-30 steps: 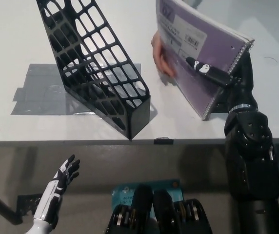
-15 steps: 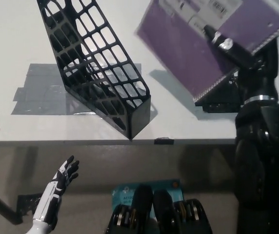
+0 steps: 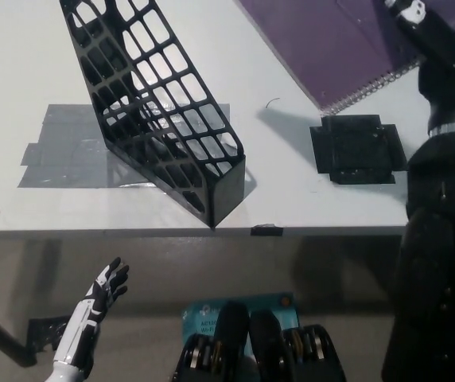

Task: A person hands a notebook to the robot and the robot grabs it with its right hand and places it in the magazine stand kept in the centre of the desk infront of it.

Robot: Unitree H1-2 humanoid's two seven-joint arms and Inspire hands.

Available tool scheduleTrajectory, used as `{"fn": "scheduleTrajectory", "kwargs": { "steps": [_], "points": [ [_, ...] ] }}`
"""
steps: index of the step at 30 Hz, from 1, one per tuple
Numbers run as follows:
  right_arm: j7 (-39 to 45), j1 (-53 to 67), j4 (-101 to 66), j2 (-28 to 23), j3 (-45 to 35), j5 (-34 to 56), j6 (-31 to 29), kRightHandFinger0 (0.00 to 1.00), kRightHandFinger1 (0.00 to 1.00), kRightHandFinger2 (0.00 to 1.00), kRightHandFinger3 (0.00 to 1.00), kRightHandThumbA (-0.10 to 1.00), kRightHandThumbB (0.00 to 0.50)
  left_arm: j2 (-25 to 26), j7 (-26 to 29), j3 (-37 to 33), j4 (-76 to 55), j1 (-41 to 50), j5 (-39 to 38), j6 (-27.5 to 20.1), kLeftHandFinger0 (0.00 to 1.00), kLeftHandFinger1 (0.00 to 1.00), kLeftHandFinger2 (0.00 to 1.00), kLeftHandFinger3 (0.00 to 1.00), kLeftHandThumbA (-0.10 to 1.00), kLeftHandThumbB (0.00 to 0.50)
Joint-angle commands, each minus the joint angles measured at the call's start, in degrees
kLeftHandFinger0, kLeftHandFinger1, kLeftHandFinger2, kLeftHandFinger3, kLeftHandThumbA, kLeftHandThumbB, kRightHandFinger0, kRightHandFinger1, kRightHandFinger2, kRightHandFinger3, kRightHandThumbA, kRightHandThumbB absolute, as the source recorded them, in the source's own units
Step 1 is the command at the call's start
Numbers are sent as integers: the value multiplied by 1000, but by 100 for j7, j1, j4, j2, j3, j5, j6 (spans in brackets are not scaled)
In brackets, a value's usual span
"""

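My black right hand is shut on a purple spiral-bound notebook and holds it raised above the desk at the top right, its wire spine toward me. Much of the notebook runs out of the picture's top. The black mesh magazine stand stands on the white desk left of the notebook, its open top slanting up and away, with nothing seen inside. My white left hand rests open below the desk's front edge at the lower left.
Grey tape patches lie under and left of the stand. A black square taped patch sits on the desk below the notebook. A small black tape piece marks the front edge.
My right hand has lifted the notebook up and away, uncovering the black square patch. The person's hand that held the notebook a second ago is gone. My left hand stays still.
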Motion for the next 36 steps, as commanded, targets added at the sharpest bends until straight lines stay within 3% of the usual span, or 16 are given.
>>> {"fn": "scheduleTrajectory", "kwargs": {
  "steps": [1, 10, 16, 36],
  "points": [
    [-188, -571, 16, 344, 254, -110, -422, 0, 0, 0, 0, 687, 0, 95, 34, 23, 9, -6, 40, -212, 1000, 1000, 1000, 1000, 1000, 500],
    [-322, -569, 605, 783, 767, -626, -864, 0, 0, 0, 0, 685, 0, 95, -17, -6, -49, 18, 20, -212, 1000, 1000, 1000, 1000, 1000, 500],
    [-344, -366, 918, 963, 1190, -1093, -1227, 0, 0, 0, 0, 757, 0, 89, -9, -58, -38, 78, 89, -212, 1000, 1000, 1000, 1000, 1000, 500],
    [-508, -735, 1824, 1001, 1155, -1167, -1723, 0, 0, 0, 0, 789, 0, 123, -22, -1, -64, -29, 27, -212, 1000, 1000, 1000, 1000, 1000, 500]
  ]
}}
